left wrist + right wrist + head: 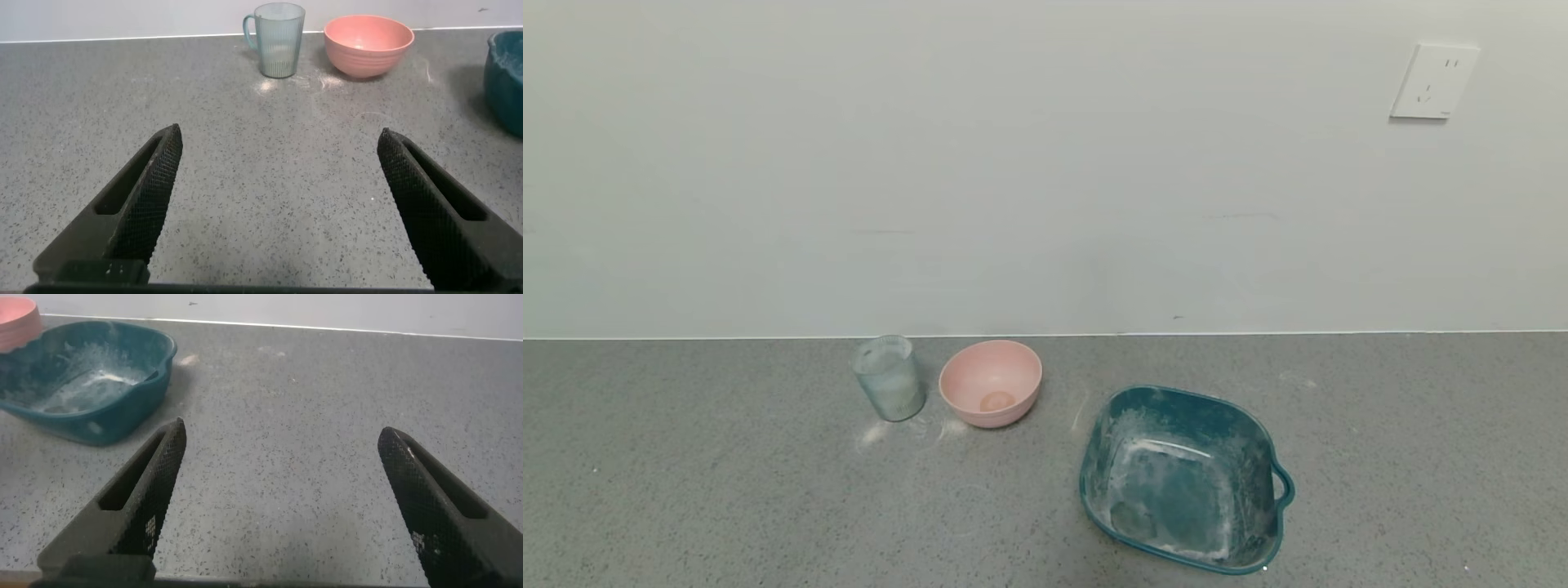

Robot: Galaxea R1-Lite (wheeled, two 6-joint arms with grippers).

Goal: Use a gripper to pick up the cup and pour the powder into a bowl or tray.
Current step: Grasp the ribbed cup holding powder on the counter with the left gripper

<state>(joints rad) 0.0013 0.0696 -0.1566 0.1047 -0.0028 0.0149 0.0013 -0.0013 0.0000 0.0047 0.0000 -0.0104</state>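
The cup (889, 378), a pale ribbed tumbler dusted white, stands upright near the wall on the grey counter; it also shows in the left wrist view (278, 39). The pink bowl (991, 382) sits right beside it and shows in the left wrist view too (368, 44). The teal tray (1184, 478), smeared with white powder (1168, 482), sits nearer and to the right; it shows in the right wrist view (82, 376). My left gripper (278, 139) is open and empty, well short of the cup. My right gripper (282, 433) is open and empty over bare counter beside the tray. Neither gripper shows in the head view.
Spilled powder smudges (874, 434) lie on the counter in front of the cup and bowl. The white wall rises just behind them, with a socket (1433, 82) at the upper right. The tray's edge shows in the left wrist view (507, 77).
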